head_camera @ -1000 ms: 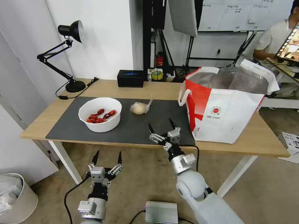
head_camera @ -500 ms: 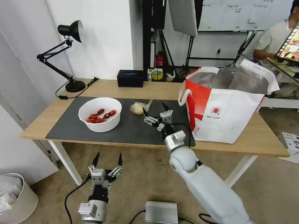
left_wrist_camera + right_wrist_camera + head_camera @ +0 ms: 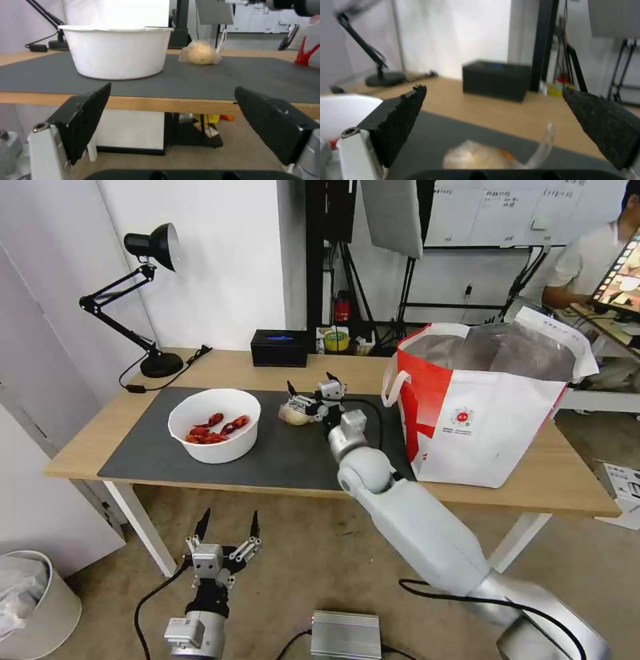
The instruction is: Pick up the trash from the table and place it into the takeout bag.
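**Reach for the bagged lump**

Our right gripper [image 3: 311,383], jaws apart, hovers over the clear bag around beige lump [image 3: 297,413] on the mat. Next we judge: descend, close. Left gripper [image 3: 227,521] waits spread below the table [image 3: 333,370].

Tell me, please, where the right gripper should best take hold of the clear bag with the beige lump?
Probably around the rounded lump of the clear bag, coming from above with open fingers either side. The right gripper already hovers open there; the twisted tail sticking up looks thin and slippery.
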